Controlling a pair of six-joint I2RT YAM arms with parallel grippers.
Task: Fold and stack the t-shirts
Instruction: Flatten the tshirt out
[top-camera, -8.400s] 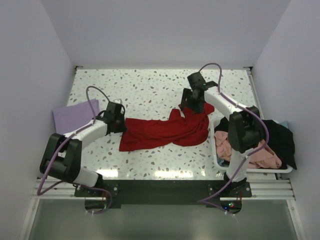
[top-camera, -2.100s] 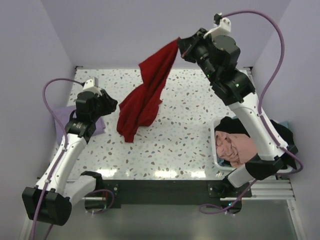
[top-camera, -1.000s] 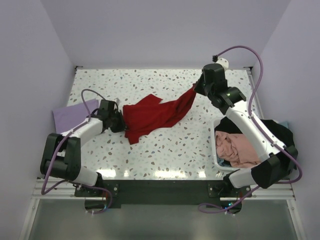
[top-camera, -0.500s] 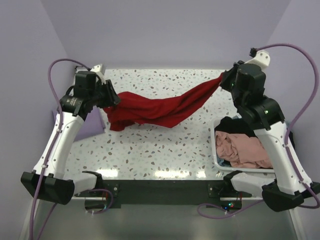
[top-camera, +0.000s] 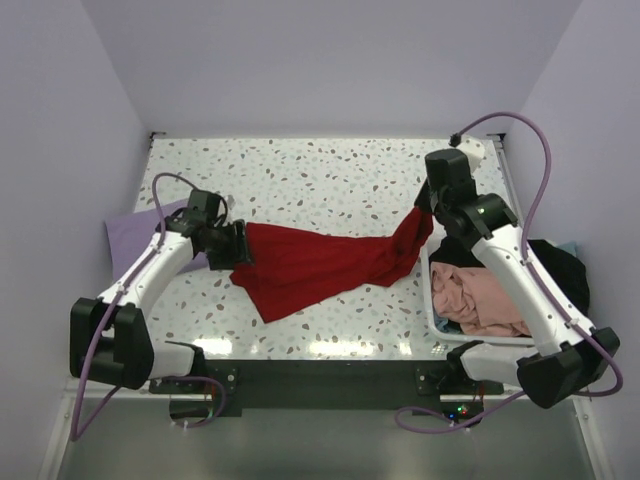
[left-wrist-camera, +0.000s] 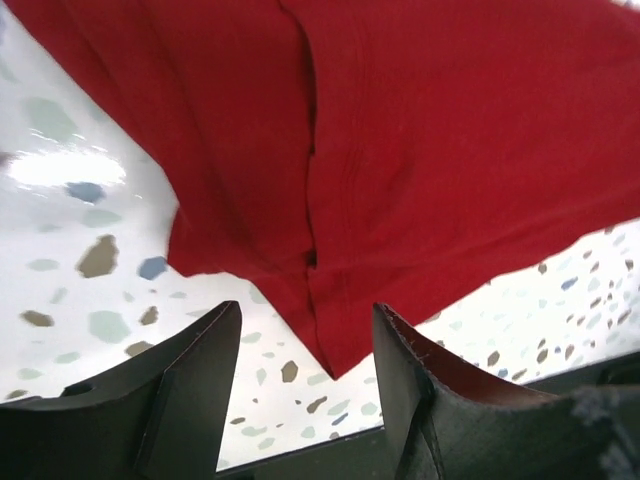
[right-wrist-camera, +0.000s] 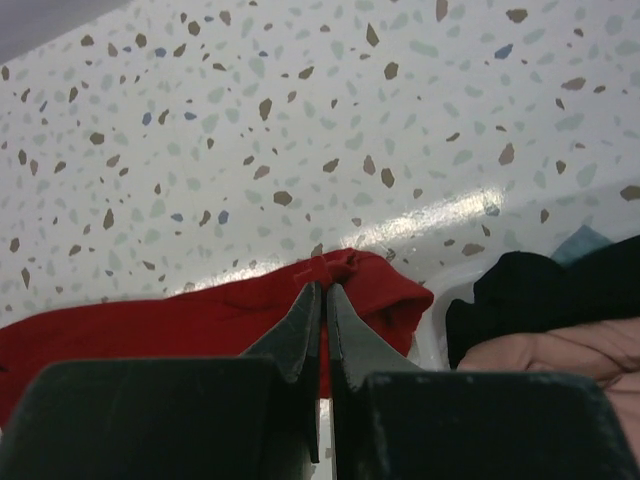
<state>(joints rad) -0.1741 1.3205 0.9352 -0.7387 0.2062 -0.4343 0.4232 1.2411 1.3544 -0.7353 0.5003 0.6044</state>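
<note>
Left pincer (left-wrist-camera: 305, 312) stands open over the red shirt (top-camera: 315, 265), rumpled on the table (top-camera: 300, 170); right pincer (right-wrist-camera: 320, 292) pinches its corner by the basket (top-camera: 431, 300). We risk bunching it if that arm pulls alone

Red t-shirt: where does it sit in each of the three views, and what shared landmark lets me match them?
Top external: the red t-shirt stretches across the middle of the speckled tabletop, from the left claw to the right claw.
Left wrist: it fills the upper picture, lying beyond the open left claw.
Right wrist: lower left, bunched at the shut right claw's tips.
Shared landmark: the speckled tabletop.
</note>
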